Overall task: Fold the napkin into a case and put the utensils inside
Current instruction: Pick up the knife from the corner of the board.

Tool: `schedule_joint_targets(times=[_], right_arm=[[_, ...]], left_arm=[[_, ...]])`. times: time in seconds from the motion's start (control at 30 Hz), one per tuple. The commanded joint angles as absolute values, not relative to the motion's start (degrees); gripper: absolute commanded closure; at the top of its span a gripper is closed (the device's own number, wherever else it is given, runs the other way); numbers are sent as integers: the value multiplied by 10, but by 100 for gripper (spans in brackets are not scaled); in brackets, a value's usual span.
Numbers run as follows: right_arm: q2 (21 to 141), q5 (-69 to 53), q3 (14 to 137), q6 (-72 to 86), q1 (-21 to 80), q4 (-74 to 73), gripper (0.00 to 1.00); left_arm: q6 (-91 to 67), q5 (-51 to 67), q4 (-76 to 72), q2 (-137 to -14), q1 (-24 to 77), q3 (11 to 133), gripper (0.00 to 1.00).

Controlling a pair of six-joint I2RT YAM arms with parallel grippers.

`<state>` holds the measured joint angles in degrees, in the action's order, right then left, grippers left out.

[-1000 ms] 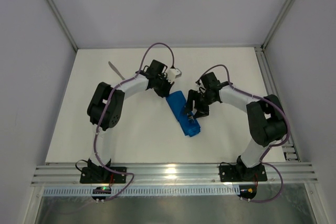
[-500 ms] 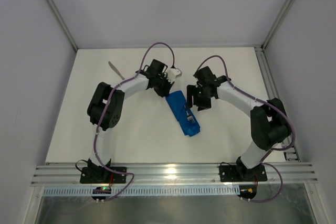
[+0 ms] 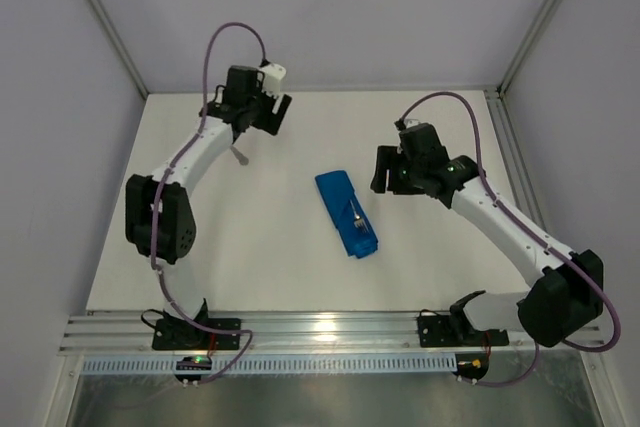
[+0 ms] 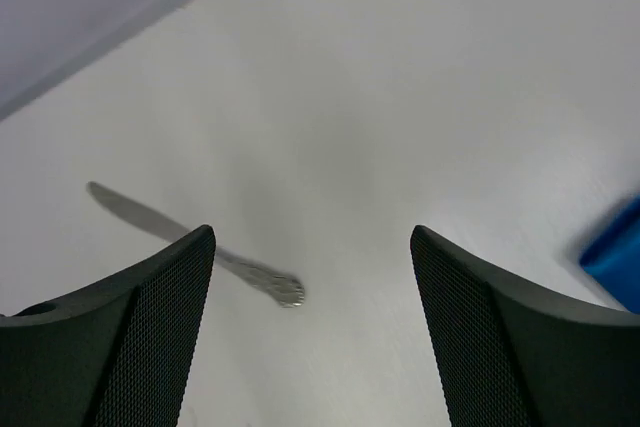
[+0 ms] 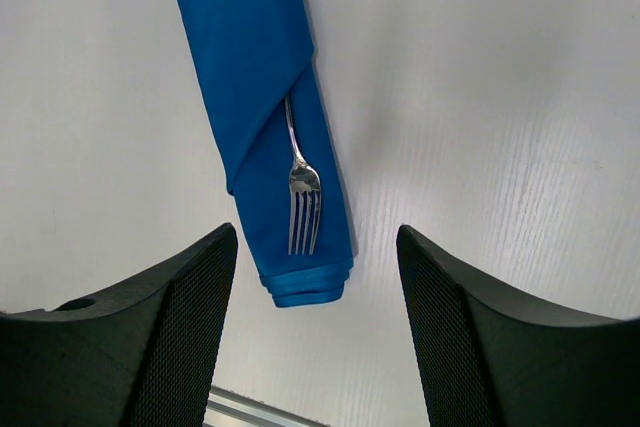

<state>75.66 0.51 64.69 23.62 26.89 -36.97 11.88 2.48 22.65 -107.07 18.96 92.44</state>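
Case point(image 5: 262, 67): mid-surface point(image 5: 500, 97), fork point(image 5: 303, 197) tucked in its fold, so we hold the right hand point(image 5: 313, 237) released off to the right of it. Knife point(image 4: 140, 213): loose (far left); left hand point(image 4: 310, 237) spread empty above, presumably to fetch it.

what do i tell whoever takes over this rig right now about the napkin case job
Left gripper: open, empty, above the knife at the far left of the table.
Right gripper: open, empty, off to the right of the case.
Done: case folded; fork in it, handle under the fold, tines showing at the near end.
Left: pick up the knife, which lies on the table well apart from the case, and slide it in beside the fork.
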Motion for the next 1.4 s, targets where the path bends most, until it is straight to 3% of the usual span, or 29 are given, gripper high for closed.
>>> schedule_joint_targets(times=[0.0, 0.1, 0.17, 0.23, 0.3, 0.37, 0.43, 0.7, 1.0, 1.1, 1.2, 1.23, 1.37], right_arm=[[723, 33, 615, 228, 270, -349, 31], [710, 25, 589, 227, 269, -331, 31], [708, 19, 573, 225, 270, -323, 31], [707, 17, 566, 224, 270, -320, 31], [701, 18, 561, 224, 270, -321, 31], [693, 19, 550, 224, 270, -322, 31], [686, 23, 540, 229, 270, -322, 31], [663, 25, 512, 243, 270, -309, 31], [657, 27, 512, 239, 270, -315, 31], [653, 28, 516, 239, 270, -316, 31], [644, 36, 522, 240, 270, -321, 31], [642, 37, 525, 239, 270, -323, 31], [634, 32, 534, 238, 270, -323, 31]], left_arm=[[105, -19, 258, -1081, 136, 972, 20], [112, -37, 302, -1141, 113, 1013, 30], [113, -49, 338, -1179, 107, 1042, 44], [106, -50, 358, -1229, 101, 1079, 49], [83, -53, 374, -1270, 92, 1119, 48], [45, -50, 395, -1292, 84, 1145, 38], [24, -53, 400, -1311, 71, 1164, 34], [-36, -84, 423, -1354, 63, 1158, 29], [-61, -47, 450, -1406, 48, 1187, 33], [-73, 39, 477, -1423, 30, 1192, 42], [-78, 79, 490, -1419, 16, 1170, 59], [-73, 83, 490, -1419, 16, 1164, 72], [-36, 96, 515, -1416, 18, 1159, 92]])
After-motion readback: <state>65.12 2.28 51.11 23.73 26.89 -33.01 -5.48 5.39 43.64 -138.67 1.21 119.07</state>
